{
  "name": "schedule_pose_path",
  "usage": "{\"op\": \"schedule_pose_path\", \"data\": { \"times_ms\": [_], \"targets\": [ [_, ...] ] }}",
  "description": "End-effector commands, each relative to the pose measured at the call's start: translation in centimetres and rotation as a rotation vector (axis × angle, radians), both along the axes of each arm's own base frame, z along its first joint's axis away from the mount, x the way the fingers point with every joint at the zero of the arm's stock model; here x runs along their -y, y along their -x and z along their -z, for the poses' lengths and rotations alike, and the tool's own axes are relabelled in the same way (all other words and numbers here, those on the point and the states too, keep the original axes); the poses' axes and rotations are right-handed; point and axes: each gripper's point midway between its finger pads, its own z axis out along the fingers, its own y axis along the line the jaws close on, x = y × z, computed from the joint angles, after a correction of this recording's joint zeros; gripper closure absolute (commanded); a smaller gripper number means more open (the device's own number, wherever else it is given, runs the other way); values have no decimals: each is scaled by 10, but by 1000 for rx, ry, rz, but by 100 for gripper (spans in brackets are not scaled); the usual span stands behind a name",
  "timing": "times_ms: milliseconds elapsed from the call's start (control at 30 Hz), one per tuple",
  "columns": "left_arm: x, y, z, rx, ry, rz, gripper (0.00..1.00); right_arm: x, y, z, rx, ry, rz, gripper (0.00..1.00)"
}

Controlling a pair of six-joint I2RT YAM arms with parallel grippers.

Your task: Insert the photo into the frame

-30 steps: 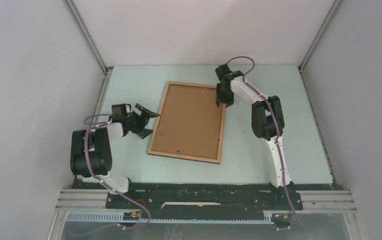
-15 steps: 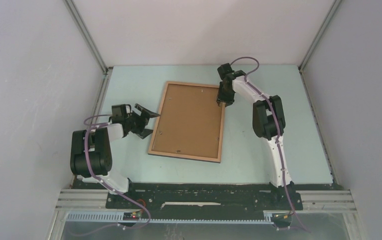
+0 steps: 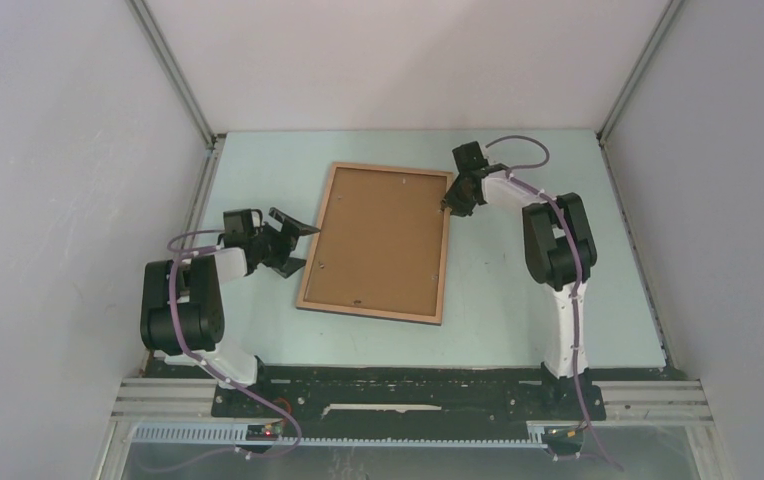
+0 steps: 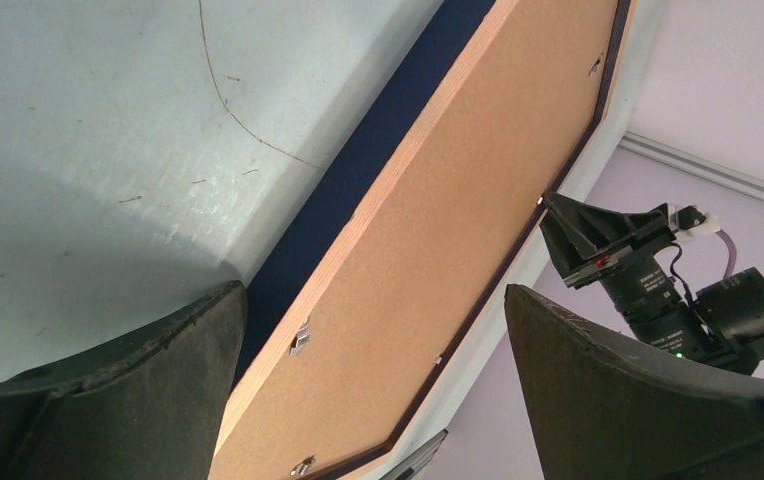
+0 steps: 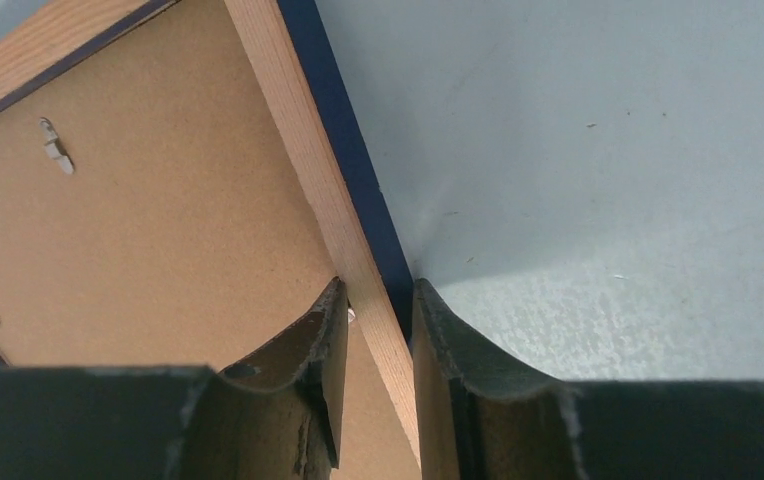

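Note:
The frame (image 3: 445, 262) lies on the table with its brown wood face up. The photo (image 3: 378, 240) sits inside it, fibreboard back up, its beach print hidden. My right gripper (image 3: 450, 205) is at the frame's right rail near the far corner. In the right wrist view my right gripper (image 5: 378, 290) has one finger on each side of the wooden rail (image 5: 298, 130), shut on it, with the photo's back (image 5: 158, 200) to the left. My left gripper (image 3: 293, 240) is open and empty beside the frame's left edge. The left wrist view shows the gripper (image 4: 373, 330), the frame's navy edge (image 4: 358, 170) and the photo's back (image 4: 478, 200).
Small metal retaining tabs (image 5: 55, 143) sit along the frame's inner edge. The pale green table (image 3: 587, 191) is enclosed by white walls, with metal posts (image 3: 173, 70) at the far corners. The right arm (image 3: 558, 240) stands over the table's right side.
My right arm has swung to the right and its gripper has turned and closed on the right rail near the frame's far right corner. The left arm and the frame have not moved.

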Motion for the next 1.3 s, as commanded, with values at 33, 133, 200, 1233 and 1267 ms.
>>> {"op": "schedule_pose_path", "data": {
  "times_ms": [33, 133, 200, 1233, 1267],
  "targets": [
    [7, 7, -5, 1, 34, 7, 1, -18, 4, -3, 33, -125, 31, 100],
    [7, 7, -5, 0, 37, 7, 1, -27, 3, -8, 54, -177, -7, 100],
    [8, 7, -6, 2, 37, 9, 1, -27, 4, -11, 64, -178, -15, 100],
    [8, 8, -10, 23, 44, 4, 1, -23, -14, -5, 19, 167, -166, 55],
    [8, 8, -10, 23, 44, 5, 1, -23, -14, -3, 13, 167, -164, 55]
  ]
}}
